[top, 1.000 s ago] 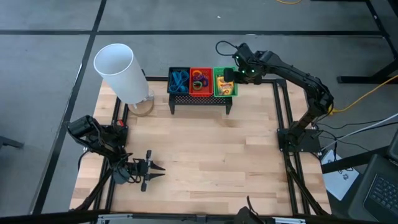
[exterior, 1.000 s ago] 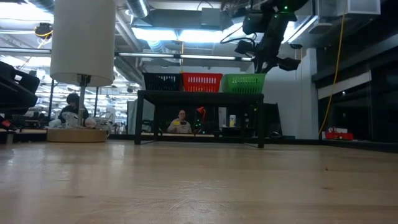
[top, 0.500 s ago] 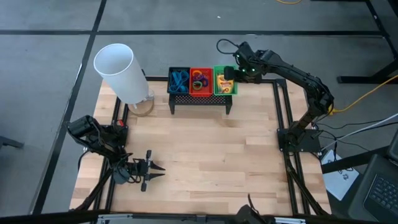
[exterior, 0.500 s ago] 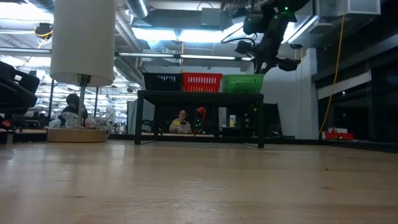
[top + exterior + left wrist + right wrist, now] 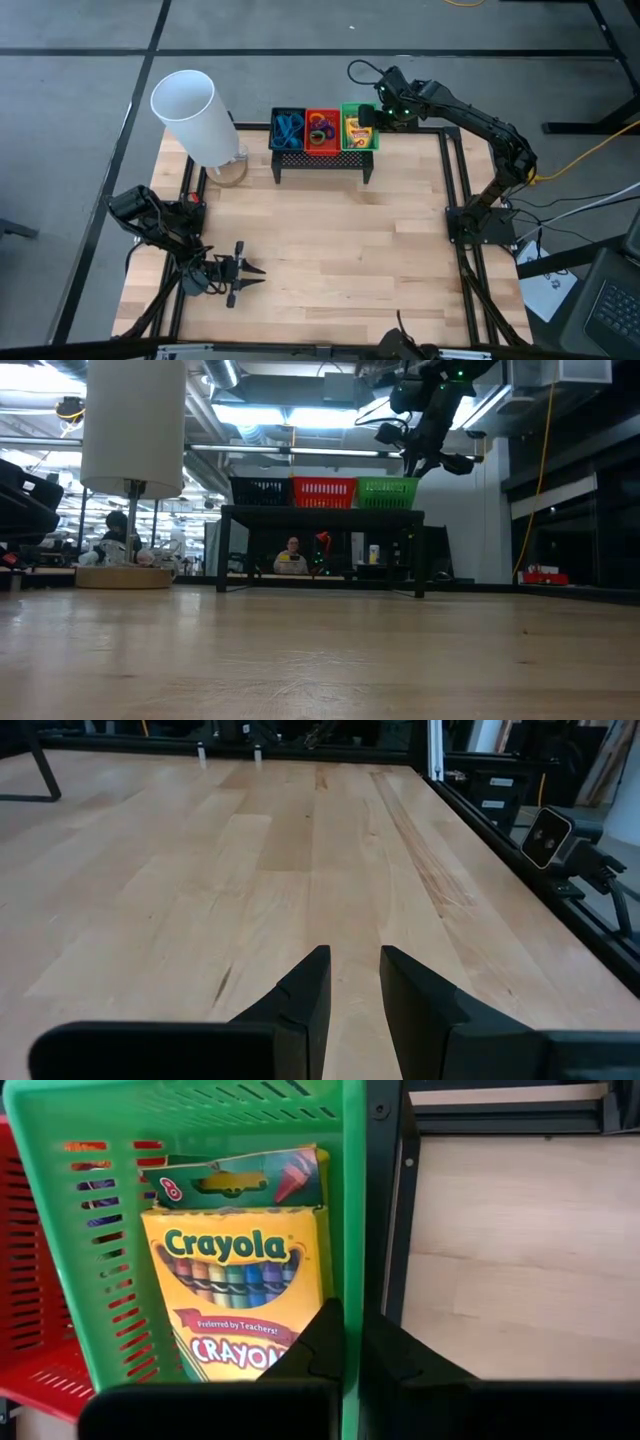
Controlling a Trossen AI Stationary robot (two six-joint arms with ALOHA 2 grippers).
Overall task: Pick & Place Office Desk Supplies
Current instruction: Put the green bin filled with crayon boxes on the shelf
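Note:
Three small mesh baskets stand in a row on a black mesh stand (image 5: 322, 160) at the table's far edge. The black basket (image 5: 288, 130) holds blue-handled scissors. The red basket (image 5: 322, 130) holds purple and orange loops. The green basket (image 5: 360, 130) holds yellow-and-green crayon boxes (image 5: 235, 1285). My right gripper (image 5: 373, 117) is at the green basket's right wall, shut on it. My left gripper (image 5: 250, 274) waits low over the table's near left part, its fingers a narrow gap apart (image 5: 352, 970), holding nothing. My right gripper (image 5: 352, 1315) pinches the green basket's right wall (image 5: 352, 1230) between its two fingers, one finger (image 5: 320, 1342) inside the basket beside the crayon box and one outside. It comes from above, slanting in from the table's right. The basket sits upright on the stand (image 5: 388, 492).
A big white cylinder (image 5: 190, 115) leans on a post with a round wooden base (image 5: 230, 172) at the far left. Bare wood fills the table's middle and near part (image 5: 340, 250). Dark frame rails run along both side edges (image 5: 452, 190). People sit in the room beyond (image 5: 290, 555).
My right gripper has shifted slightly toward the table's far left, staying shut on the green basket's wall. The green basket has moved with it a little along the stand, closer to the red basket. The left arm has kept still.

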